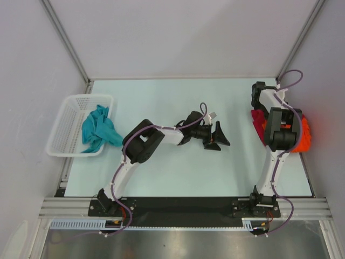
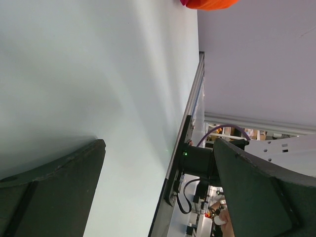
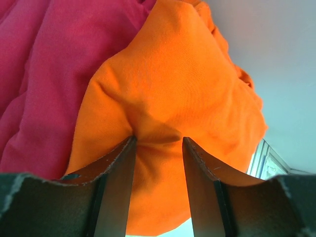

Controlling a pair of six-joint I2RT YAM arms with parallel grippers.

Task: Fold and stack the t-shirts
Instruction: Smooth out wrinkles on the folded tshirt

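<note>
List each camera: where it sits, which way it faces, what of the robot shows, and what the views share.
Top external: above and behind the robot, looking down on the table; left arm and right arm show; teal t-shirt in the basket.
Left wrist: on the left arm, looking along the table towards its right edge; left claw open.
Right wrist: close above the orange t-shirt and red t-shirt; right claw part open.
Shared: the orange t-shirt shows in all three.
</note>
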